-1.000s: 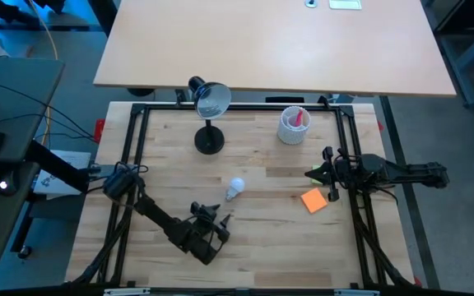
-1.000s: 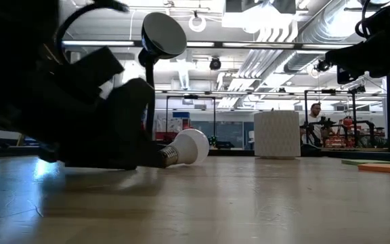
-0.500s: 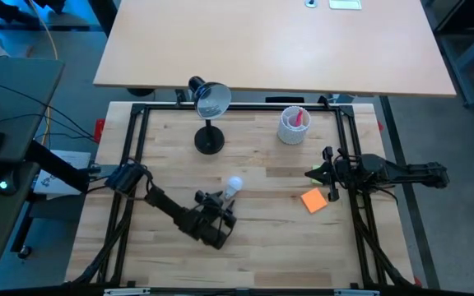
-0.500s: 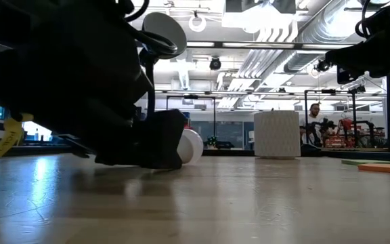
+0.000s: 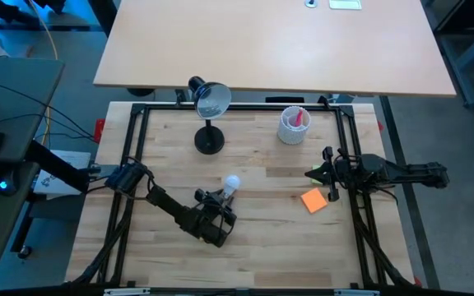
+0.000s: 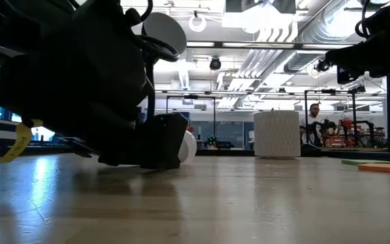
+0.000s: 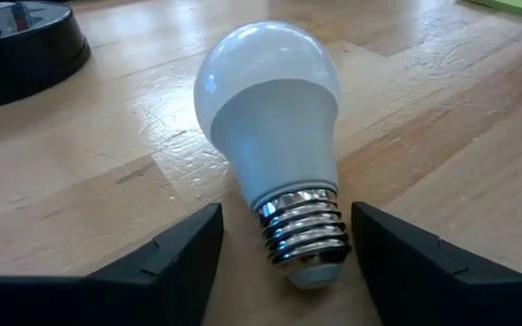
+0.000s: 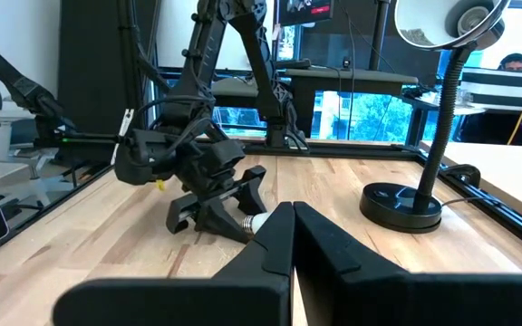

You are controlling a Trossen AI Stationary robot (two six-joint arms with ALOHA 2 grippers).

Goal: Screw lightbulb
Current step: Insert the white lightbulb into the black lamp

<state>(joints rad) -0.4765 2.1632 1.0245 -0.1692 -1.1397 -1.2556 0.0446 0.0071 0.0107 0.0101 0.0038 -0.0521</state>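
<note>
The lightbulb [image 7: 275,145] lies on its side on the tabletop [image 5: 262,238]. The left tool [image 7: 284,263] is spread wide around its shiny screw end, not gripping. The bulb looks light, smooth, roly and breakable. The right tool [image 8: 290,237] waits, clenched.

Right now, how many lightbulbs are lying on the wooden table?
1. The lightbulb lies on its side near the table's middle, in front of the black lamp, with its screw base between the left end effector fingers. Others may be hidden.
</note>
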